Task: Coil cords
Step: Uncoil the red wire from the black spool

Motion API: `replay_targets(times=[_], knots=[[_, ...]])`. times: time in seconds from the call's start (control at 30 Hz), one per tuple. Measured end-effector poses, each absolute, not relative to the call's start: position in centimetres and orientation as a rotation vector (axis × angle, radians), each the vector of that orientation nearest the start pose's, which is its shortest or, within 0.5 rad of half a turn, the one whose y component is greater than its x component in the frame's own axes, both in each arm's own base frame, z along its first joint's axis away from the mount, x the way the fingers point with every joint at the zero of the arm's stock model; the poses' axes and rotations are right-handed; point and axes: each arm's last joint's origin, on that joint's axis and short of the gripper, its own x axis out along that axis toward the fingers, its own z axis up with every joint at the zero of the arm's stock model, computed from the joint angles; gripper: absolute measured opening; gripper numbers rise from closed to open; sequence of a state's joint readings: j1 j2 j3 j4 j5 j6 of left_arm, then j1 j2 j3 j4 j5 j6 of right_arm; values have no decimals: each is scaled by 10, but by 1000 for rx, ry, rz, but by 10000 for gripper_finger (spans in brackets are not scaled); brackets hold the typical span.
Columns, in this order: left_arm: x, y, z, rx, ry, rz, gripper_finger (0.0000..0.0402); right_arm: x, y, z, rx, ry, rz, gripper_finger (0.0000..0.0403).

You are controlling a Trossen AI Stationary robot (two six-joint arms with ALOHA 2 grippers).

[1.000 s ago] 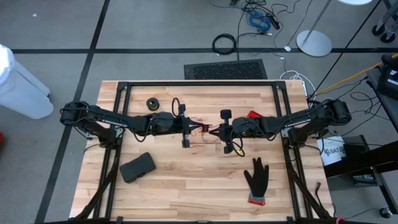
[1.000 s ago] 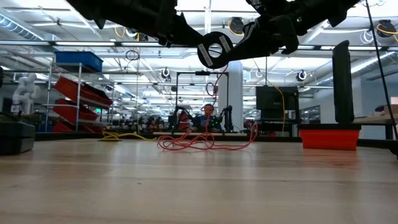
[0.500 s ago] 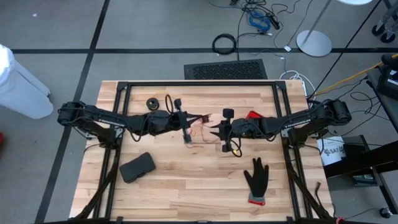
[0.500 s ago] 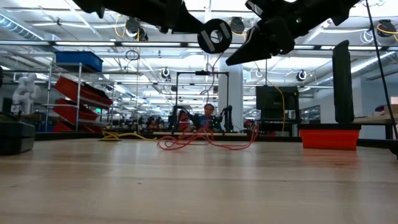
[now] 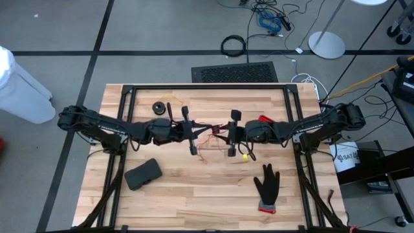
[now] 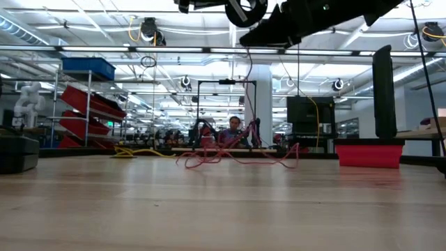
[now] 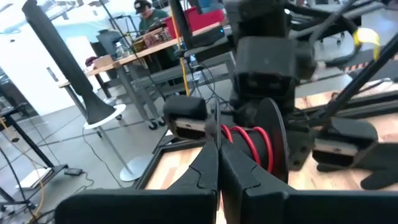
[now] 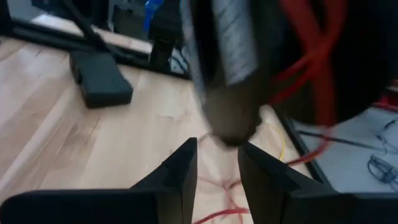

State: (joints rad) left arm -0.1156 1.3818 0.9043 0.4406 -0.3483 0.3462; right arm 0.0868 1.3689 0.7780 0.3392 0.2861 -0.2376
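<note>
Your two arms meet over the middle of the wooden surface (image 5: pixel 213 188), and the handover has just shifted. The right end effector (image 5: pixel 230 136), clamped a second ago, now stands with its fingers parted, so it looks to have let go. The left end effector (image 5: pixel 192 131) stays pinched tight on the rim of the black spool, lifted higher. The spool (image 7: pixel 264 146) is part-wound with red cord; the loose tangle still trails on the surface.
</note>
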Motion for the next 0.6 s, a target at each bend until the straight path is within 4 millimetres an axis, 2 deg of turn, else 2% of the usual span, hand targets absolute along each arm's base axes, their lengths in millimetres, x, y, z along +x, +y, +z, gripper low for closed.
replay_targets(times=[0.3,0.6], knots=[[299,-30,303,398,136,280,0,295,17,248,-276,308,-196,77],[287,-31,308,386,188,277,0,294,18,247,-280,323,-215,75]])
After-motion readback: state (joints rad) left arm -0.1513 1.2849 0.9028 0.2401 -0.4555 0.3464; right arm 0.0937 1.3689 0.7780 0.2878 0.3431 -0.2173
